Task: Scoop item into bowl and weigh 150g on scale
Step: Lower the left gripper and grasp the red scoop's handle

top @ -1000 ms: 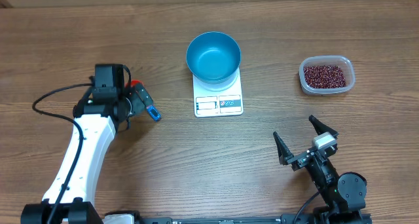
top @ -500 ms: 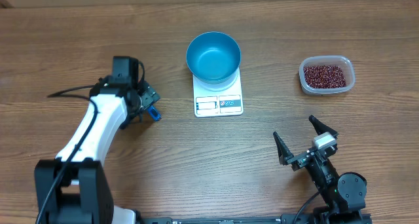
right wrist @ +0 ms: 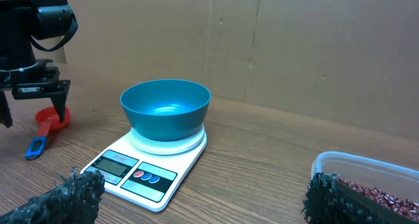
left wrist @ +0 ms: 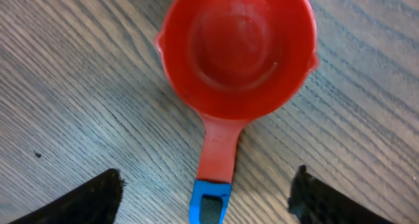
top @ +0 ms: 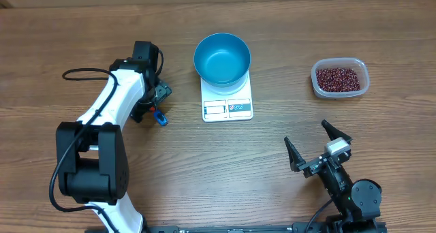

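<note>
The red scoop [left wrist: 236, 47] lies empty on the table, its blue-tipped handle [left wrist: 209, 201] pointing back between my left gripper's fingers. My left gripper [left wrist: 206, 201] is open and straddles the handle without touching it. From overhead, that left gripper [top: 152, 102] covers most of the scoop, with only the blue tip [top: 160, 118] showing. The blue bowl [top: 222, 58] sits empty on the white scale [top: 227, 105]. The dark red beans [top: 338, 78] fill a clear tub [top: 365, 83] at the right. My right gripper [top: 319, 148] hovers open near the front edge, holding nothing.
A cardboard wall [right wrist: 294, 47] stands behind the table. The left arm's black cable [top: 82, 75] loops over the table at the left. In the right wrist view the scale [right wrist: 141, 171] and the tub [right wrist: 366, 168] lie ahead of the right gripper [right wrist: 203, 201].
The left arm has swung right and away from me, bringing its gripper over the scoop's handle, and its jaws have narrowed a little. The right arm has not moved.
</note>
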You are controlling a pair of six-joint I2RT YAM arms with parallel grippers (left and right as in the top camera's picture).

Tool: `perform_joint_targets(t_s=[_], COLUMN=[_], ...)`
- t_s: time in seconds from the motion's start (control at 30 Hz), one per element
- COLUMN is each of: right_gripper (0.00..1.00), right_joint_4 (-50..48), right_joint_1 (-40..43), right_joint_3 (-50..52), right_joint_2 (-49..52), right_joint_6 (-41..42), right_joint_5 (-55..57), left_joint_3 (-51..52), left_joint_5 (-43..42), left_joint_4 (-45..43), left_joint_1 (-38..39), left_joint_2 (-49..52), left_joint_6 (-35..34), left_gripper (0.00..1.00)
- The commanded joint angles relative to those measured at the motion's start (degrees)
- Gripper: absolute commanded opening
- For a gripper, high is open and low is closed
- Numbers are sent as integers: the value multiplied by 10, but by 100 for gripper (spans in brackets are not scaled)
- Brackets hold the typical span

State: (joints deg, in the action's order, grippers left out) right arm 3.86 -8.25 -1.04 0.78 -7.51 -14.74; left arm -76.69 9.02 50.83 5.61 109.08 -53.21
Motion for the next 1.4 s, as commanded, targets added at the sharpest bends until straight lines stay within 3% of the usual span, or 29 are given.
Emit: perform_joint_targets(t_s=[0.0, 0.5, 0.83, 1.0, 1.37], right_gripper=[100, 100, 100, 100, 100], right_joint_4=[-4, -4, -4, -4, -4], right_joint_1=[0, 0, 0, 0, 0], right_joint_3=[6, 6, 6, 6, 6], right_joint_2=[-6, -6, -6, -6, -6], right_joint_6=[3, 3, 3, 3, 3], right_joint_5=[3, 3, 3, 3, 3], left_joint_3=[-14, -14, -14, -14, -9], left_joint_5=[3, 6, 26, 26, 25], left_joint_4=[-1, -42, -69, -85, -91], left_joint_1=[2, 4, 4, 4, 4], left_joint_2=[5, 62, 78, 79, 80], left_joint_6=[-41, -55, -21, -21, -21], left_gripper=[82, 78, 67, 56, 52])
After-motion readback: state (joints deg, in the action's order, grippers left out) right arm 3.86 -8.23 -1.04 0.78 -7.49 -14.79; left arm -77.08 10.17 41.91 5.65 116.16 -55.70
